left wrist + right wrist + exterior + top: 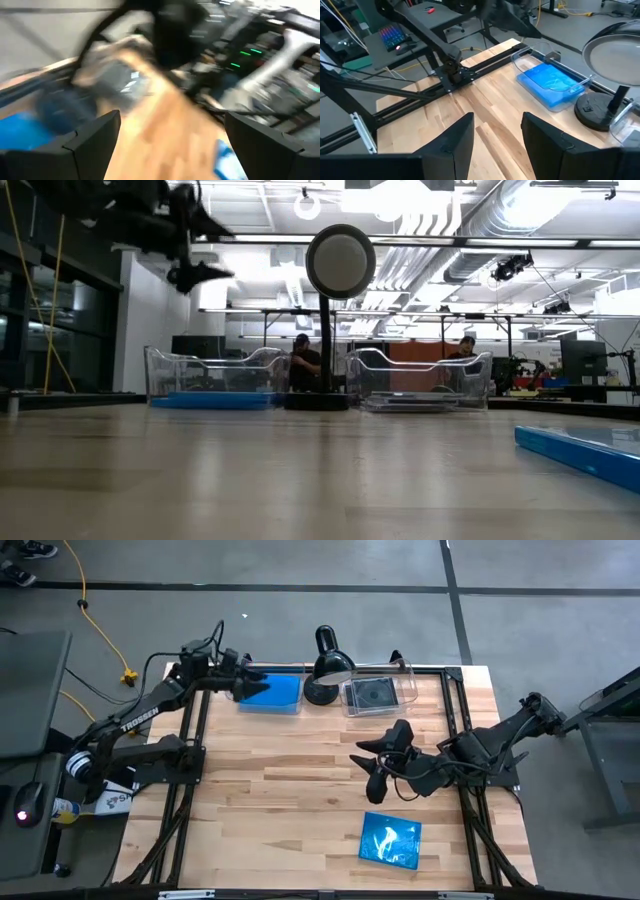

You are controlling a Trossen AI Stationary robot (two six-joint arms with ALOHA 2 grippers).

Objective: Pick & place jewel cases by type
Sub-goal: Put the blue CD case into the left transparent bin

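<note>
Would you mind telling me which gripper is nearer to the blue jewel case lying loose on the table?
The right gripper: it hovers just beyond the loose blue jewel case, mid-table. The left gripper is far off, over the bin with blue cases.

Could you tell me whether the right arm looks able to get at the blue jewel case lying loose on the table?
Probably yes: the blue jewel case lies uncovered on bare wood near the right gripper, whose fingers stand open and empty.

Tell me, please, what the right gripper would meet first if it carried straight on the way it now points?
Probably the bare wooden table. The right gripper, fingers open and empty, points left across the tabletop, tilted downward. No jewel case lies ahead; the left arm's black frame stands beyond, though depth is unclear.
</note>
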